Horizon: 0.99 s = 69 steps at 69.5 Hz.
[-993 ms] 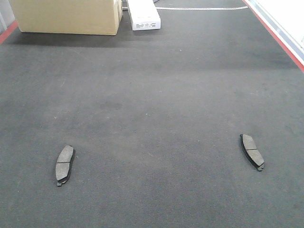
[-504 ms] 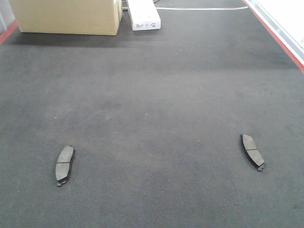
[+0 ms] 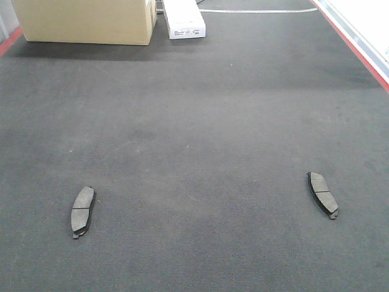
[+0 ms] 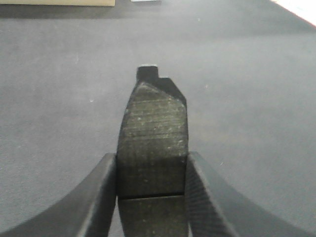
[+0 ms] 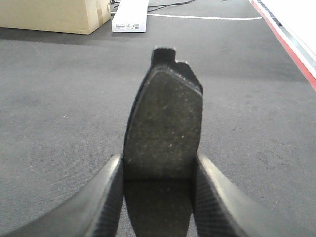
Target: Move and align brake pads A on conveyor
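Two brake pads A lie flat on the dark conveyor [image 3: 194,121]: one at the near left [image 3: 83,211], one at the near right [image 3: 323,194]. Neither gripper shows in the front view. In the left wrist view, my left gripper [image 4: 152,159] is shut on a third brake pad [image 4: 153,123], both fingers pressed against its long edges, its groove near the jaws. In the right wrist view, my right gripper [image 5: 159,158] is shut on a fourth brake pad [image 5: 165,118] the same way. Both held pads point forward over the belt.
A cardboard box [image 3: 85,21] and a white carton [image 3: 183,21] stand at the far end of the belt, a white cable [image 3: 255,10] beside them. Red strips run along the right edge [image 3: 355,45] and the far left corner [image 3: 9,41].
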Available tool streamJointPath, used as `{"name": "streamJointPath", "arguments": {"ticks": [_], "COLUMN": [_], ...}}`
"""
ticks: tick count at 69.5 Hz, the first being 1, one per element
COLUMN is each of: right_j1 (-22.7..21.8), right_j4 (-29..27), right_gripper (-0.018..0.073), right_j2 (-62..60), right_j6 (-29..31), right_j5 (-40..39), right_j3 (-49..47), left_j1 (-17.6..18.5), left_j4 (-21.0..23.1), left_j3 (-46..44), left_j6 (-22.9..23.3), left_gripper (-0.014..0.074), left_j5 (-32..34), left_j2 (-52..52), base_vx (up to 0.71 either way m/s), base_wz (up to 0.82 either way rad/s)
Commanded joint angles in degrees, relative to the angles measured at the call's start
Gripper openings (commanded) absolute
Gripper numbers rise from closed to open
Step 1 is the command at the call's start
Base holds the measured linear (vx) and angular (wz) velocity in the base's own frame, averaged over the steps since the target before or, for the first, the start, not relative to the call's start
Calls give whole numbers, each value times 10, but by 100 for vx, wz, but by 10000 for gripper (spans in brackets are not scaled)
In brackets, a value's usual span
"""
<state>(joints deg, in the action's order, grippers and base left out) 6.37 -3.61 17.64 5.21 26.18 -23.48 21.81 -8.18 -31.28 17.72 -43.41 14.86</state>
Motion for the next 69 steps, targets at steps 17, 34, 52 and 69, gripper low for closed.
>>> {"name": "streamJointPath", "arguments": {"ticks": [17,34,52,69], "right_j1": [-2,-2,-2,-2], "right_j4": [2,2,2,2], "right_gripper": [-6,-6,-6,-6], "right_j2": [6,6,6,6], "right_j6": [4,4,4,4], "right_j5": [-55,-55,-55,-55], "right_j3": [-19,-19,-19,-19], "left_j1": [2,2,31,69], "left_j4": [2,65,110,134], "left_j3": [-136,-206,-261,-323], "left_j6": [49,39,26,29], "left_gripper": [0,8,71,103], "left_j5": [47,70,126,143], "left_j2": [250,455,644,776], "base_vx": [0,0,0,0], "base_wz": [0,0,0,0]}}
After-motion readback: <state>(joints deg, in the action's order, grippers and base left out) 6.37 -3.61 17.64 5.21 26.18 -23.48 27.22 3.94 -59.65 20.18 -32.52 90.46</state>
